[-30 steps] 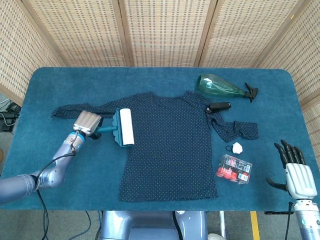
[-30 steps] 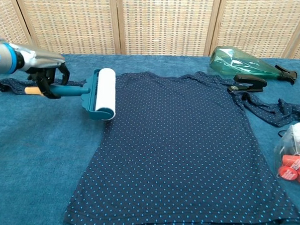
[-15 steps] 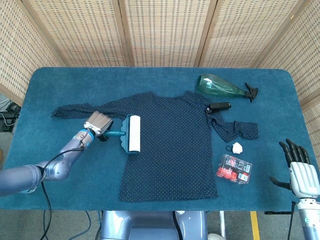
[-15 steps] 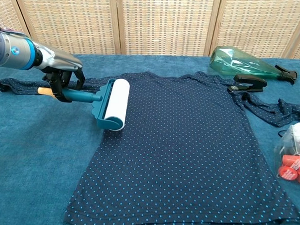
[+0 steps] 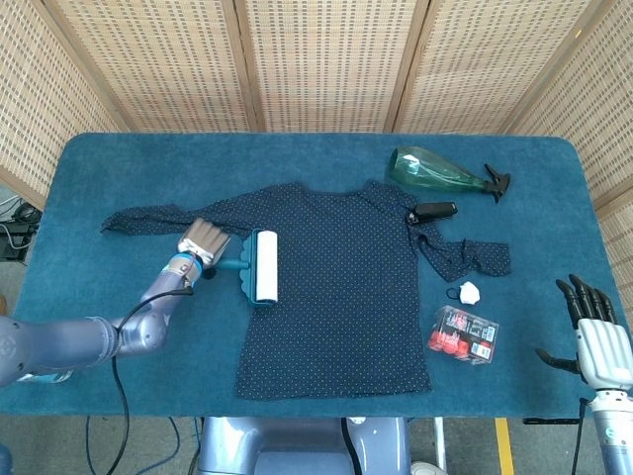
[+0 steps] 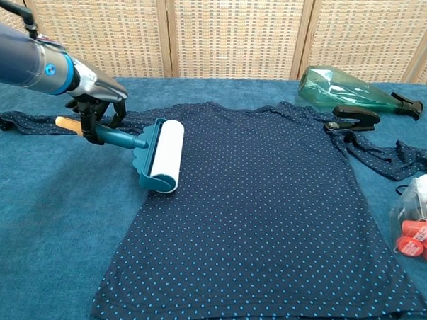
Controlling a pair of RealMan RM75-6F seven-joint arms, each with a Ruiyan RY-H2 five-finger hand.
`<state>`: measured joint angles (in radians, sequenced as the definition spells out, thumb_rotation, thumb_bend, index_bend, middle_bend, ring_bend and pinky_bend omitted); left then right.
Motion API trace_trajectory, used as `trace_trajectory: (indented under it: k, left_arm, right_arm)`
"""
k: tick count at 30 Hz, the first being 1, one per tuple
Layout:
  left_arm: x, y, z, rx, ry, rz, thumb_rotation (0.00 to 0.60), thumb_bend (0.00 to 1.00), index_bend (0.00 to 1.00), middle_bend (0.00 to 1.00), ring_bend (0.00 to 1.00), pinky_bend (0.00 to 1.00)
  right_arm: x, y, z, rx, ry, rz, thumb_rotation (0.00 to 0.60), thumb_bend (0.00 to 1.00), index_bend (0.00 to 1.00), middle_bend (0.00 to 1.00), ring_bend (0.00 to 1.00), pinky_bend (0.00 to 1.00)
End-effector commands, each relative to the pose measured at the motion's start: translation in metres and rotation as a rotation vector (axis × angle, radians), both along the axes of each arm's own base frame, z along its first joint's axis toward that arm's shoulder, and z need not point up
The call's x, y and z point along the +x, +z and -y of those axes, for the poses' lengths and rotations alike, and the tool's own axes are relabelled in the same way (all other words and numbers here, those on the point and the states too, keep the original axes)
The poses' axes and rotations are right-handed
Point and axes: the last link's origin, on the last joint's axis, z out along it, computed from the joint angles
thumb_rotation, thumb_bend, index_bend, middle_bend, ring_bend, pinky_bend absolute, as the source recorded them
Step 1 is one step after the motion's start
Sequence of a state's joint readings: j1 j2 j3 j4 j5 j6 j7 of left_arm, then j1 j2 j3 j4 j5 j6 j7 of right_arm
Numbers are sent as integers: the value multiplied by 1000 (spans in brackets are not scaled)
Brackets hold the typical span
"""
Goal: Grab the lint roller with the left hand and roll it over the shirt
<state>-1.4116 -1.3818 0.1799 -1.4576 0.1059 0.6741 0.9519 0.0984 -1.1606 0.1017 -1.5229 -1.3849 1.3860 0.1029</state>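
Note:
A dark blue dotted shirt (image 5: 341, 287) (image 6: 261, 212) lies flat across the middle of the table. The lint roller (image 5: 263, 265) (image 6: 164, 155) has a teal frame and a white roll, and the roll rests on the shirt's left side near the sleeve. My left hand (image 5: 203, 243) (image 6: 95, 102) grips its teal handle, with the tan handle end sticking out to the left. My right hand (image 5: 597, 338) hangs off the table's right front corner, fingers spread, holding nothing; the chest view does not show it.
A green spray bottle (image 5: 440, 173) (image 6: 351, 88) lies at the back right, a black stapler (image 5: 433, 211) (image 6: 353, 116) just in front of it on the shirt's right sleeve. A small white object (image 5: 471, 292) and a clear packet of red items (image 5: 463, 334) (image 6: 416, 222) sit at the right.
My left hand has carried the roller rightward from the shirt's edge onto its left side, then a little toward the front. The right hand has shifted slightly.

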Motion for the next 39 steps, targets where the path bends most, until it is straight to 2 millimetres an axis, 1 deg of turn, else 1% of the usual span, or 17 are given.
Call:
trace_trajectory:
  k: [1,11,14,21,31,33,39]
  left_arm:
    - [12,-11,7,-10,-13,-60,600,493,847,920,761,672]
    - [38,-35,15,-17,-38,-108,600,496,847,921,761,674]
    - [42,-40,15,-20,-40,-112,600,499,847,921,761,674]
    - [60,-55,15,-20,-42,-113,600,512,847,921,761,678]
    - [93,-75,14,-29,-63,-113,600,514,847,921,761,678]
    - [101,-83,16,-34,-74,-117,600,514,847,921,761,679]
    - [115,-94,16,-28,-75,-124,600,514,847,921,761,680]
  right_arm:
    - [0,1,0,-1,-1,8,600,46,0,0,0,0]
    - [-1,1,0,12,3,32,600,46,0,0,0,0]
    - [-1,1,0,13,3,35,600,46,0,0,0,0]
    - [-3,2,1,13,-5,45,600,46,0,0,0,0]
    - [-7,7,2,2,-17,65,600,46,0,0,0,0]
    - [-8,7,2,6,-19,70,600,45,0,0,0,0]
    - [-9,7,2,11,-23,78,600,46,0,0,0,0]
